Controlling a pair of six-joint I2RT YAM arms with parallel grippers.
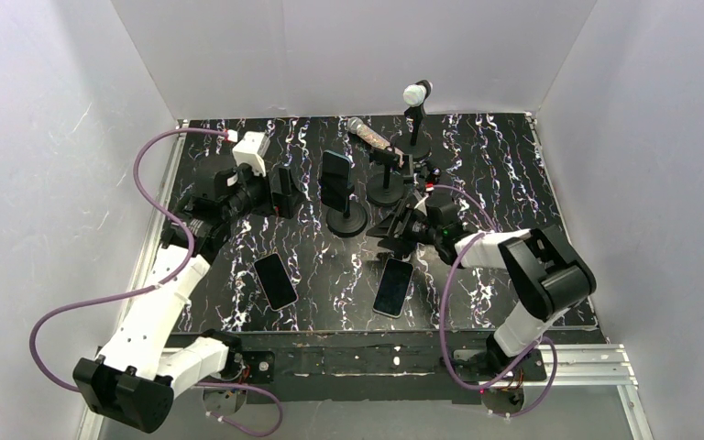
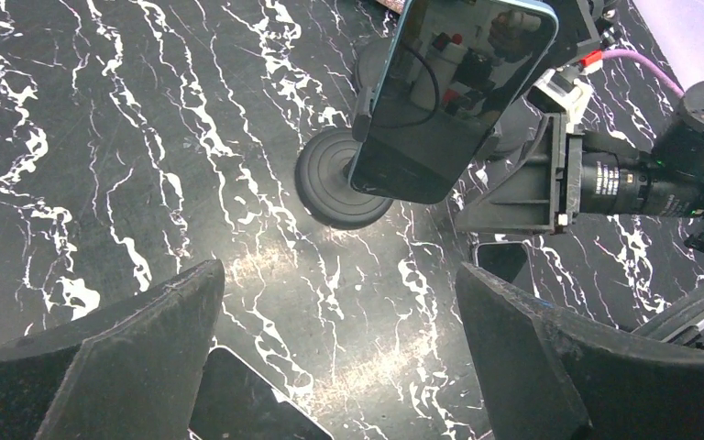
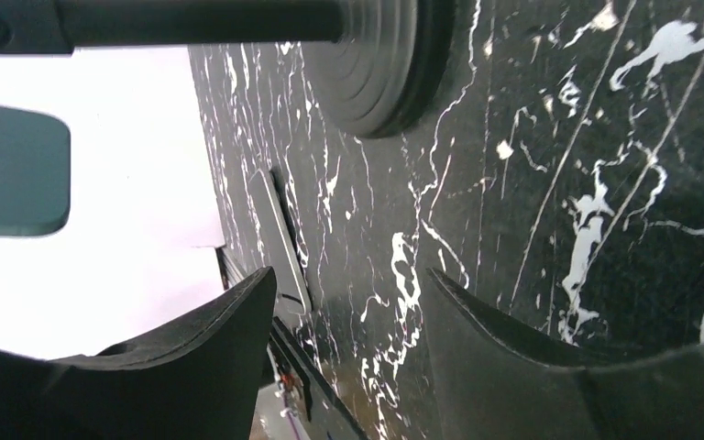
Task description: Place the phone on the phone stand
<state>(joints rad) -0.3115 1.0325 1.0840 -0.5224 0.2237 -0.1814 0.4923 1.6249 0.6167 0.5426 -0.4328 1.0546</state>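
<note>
1. Closest to the lens, my left gripper (image 2: 337, 280) stands spread wide, with nothing between its fingers (image 2: 128, 367) but bare marbled table (image 2: 101, 137).
2. My right gripper (image 3: 348, 284) hangs low over the table, jaws parted and gripping nothing; only dark tabletop shows in the gap.
3. Hard to see: the left flat phone (image 2: 257, 408) is cut off by the bottom edge of my left wrist view and partly covered by my own finger, so only one corner shows. The right flat phone (image 2: 501, 259) shows there only by its far end, the rest hidden behind my left gripper's right finger.
4. My right wrist view catches one flat phone edge-on, a thin pale sliver near the table's edge; which of the two it is, I cannot tell. I also cannot identify a blurred dark-teal block at that view's left edge.
5. Just beyond my left jaws, the phone on the stand (image 2: 458, 92) is clamped upright and tilted. Its long axis runs up from the clamp, its glossy screen is turned toward my left wrist camera, and its top edge is clipped by the frame.
6. From above, the stand (image 1: 348, 220) has its round base just beside my right gripper.
7. From above, both flat phones lie dark face up toward the table's near edge, well apart, with their long axes running near to far. The left one's far end leans left. The right one's far end leans right, and it lies just beside my right gripper.
</note>
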